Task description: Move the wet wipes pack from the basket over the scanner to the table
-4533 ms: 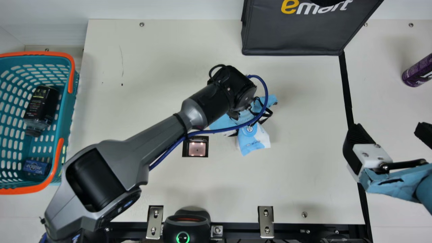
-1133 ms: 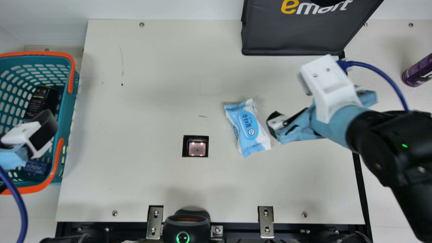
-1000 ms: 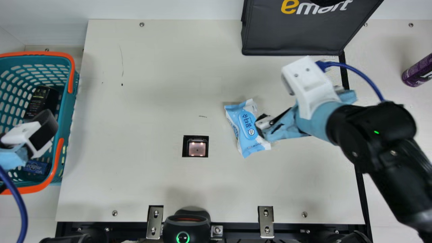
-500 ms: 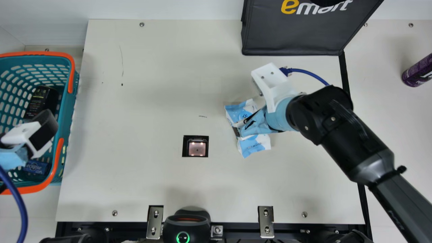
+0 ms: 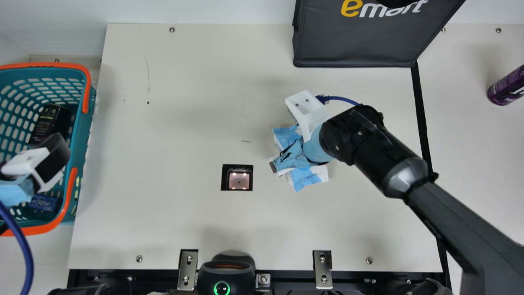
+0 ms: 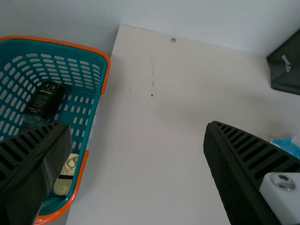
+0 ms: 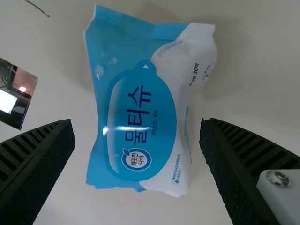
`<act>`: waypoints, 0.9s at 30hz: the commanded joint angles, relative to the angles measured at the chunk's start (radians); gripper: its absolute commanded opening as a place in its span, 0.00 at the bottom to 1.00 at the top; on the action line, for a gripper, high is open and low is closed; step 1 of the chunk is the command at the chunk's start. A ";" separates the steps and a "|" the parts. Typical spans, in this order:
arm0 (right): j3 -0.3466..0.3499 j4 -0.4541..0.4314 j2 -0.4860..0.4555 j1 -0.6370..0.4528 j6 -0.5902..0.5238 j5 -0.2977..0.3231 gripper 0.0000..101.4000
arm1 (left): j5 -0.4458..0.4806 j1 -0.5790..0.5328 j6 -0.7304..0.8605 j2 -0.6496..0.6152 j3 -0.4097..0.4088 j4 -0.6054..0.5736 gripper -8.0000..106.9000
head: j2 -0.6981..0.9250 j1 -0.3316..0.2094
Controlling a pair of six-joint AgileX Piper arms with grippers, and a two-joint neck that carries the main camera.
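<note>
The pack (image 5: 306,178) lies on the worktop (image 5: 163,213), to the right of the scanner (image 5: 238,179) and well in from every edge. The right gripper (image 5: 285,159) is over it, jaws open, one to each side of the pack. The left gripper (image 5: 46,164) is over the basket (image 5: 87,135) at the worktop's left edge, its jaws wide apart. A black bottle (image 5: 51,119) and a blue box (image 5: 44,203) are in the basket; a bag (image 5: 352,45) stands by the far edge

One basket (image 5: 82,139), one bottle (image 5: 48,123), one tin (image 5: 44,203), one wipes pack (image 7: 140,108), one scanner (image 5: 238,180), one bag (image 5: 356,43) and one can (image 5: 507,87).
</note>
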 commanded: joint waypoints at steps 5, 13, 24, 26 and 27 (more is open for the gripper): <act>0.004 0.003 0.046 0.006 -0.002 -0.018 0.94 | 0.000 0.000 0.000 0.000 0.000 0.000 0.85 | 0.000 -0.030; 0.008 -0.007 0.098 0.010 0.003 -0.041 0.87 | 0.000 0.000 0.000 0.000 0.000 0.000 0.85 | 0.000 -0.030; 0.010 -0.063 0.122 0.033 0.055 -0.057 0.15 | 0.000 0.000 0.000 0.000 0.000 0.000 0.85 | 0.000 -0.030; 0.009 -0.074 0.109 0.038 0.067 -0.055 0.01 | 0.000 0.000 0.000 0.000 0.000 0.000 0.85 | 0.000 -0.030; 0.008 -0.079 0.102 0.041 0.073 -0.054 0.00 | 0.000 0.000 0.000 0.000 0.000 0.000 0.85 | 0.000 -0.030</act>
